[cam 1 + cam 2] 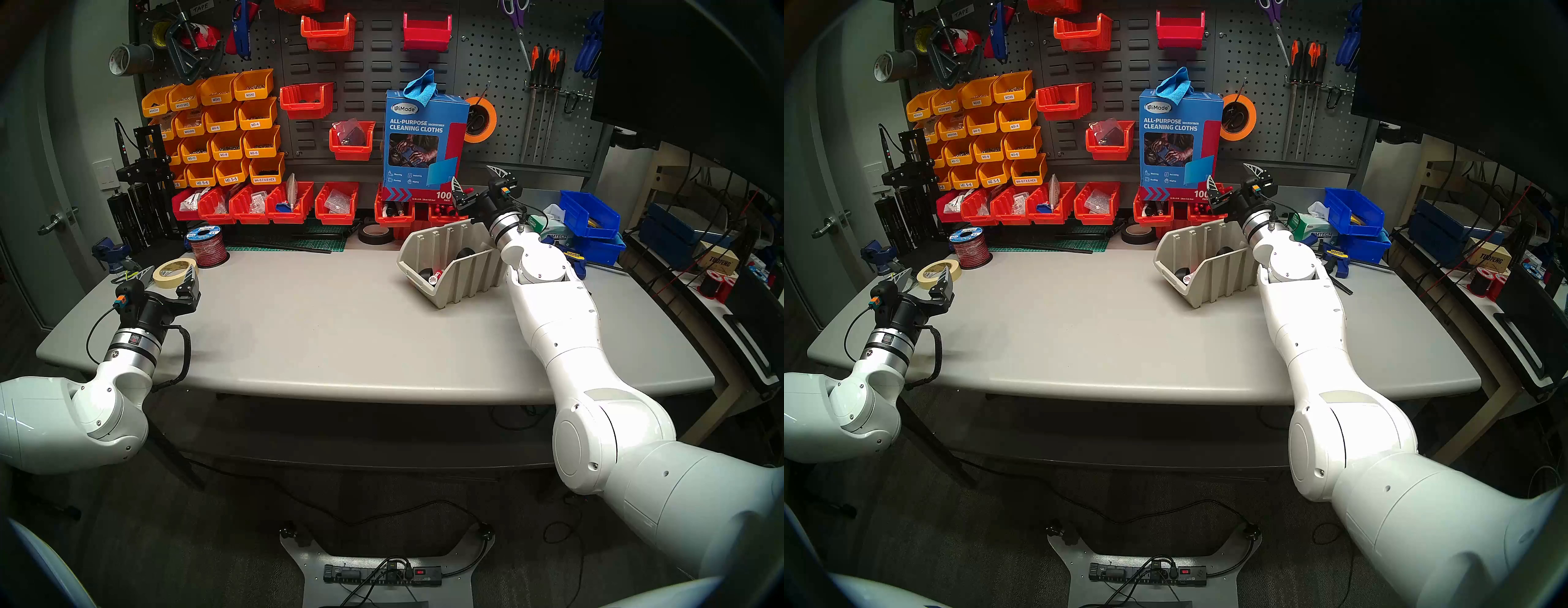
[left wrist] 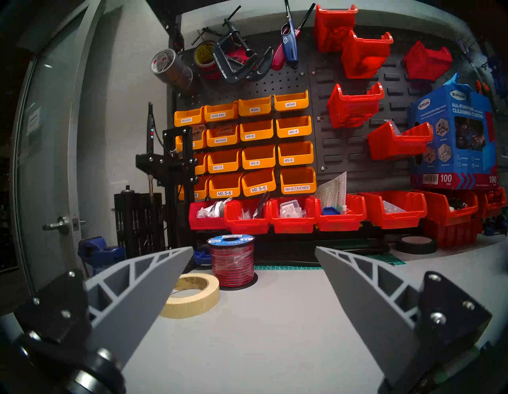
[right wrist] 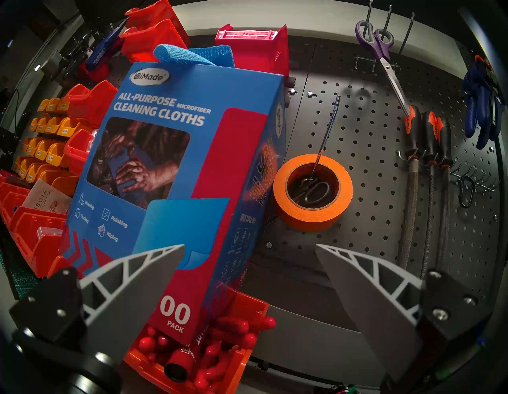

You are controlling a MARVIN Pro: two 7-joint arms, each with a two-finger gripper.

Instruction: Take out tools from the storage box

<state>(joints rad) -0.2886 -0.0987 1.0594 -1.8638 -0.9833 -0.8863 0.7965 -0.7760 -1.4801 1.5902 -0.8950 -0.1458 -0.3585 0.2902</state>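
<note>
1. Head views: a grey table fronts a pegboard wall hung with red and orange bins. The beige storage box sits right of centre, holding a red-capped marker and what looks like a black cup.
2. Left wrist: the left gripper is spread open and empty above the table, near a masking tape roll.
3. Right wrist: the right gripper, open and empty, faces a cleaning cloths box.

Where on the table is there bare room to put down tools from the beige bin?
Bare tabletop runs from the masking tape roll to the beige bin, forward to the front edge. Crowded: the back by the red bins, and right of the bin.
</note>
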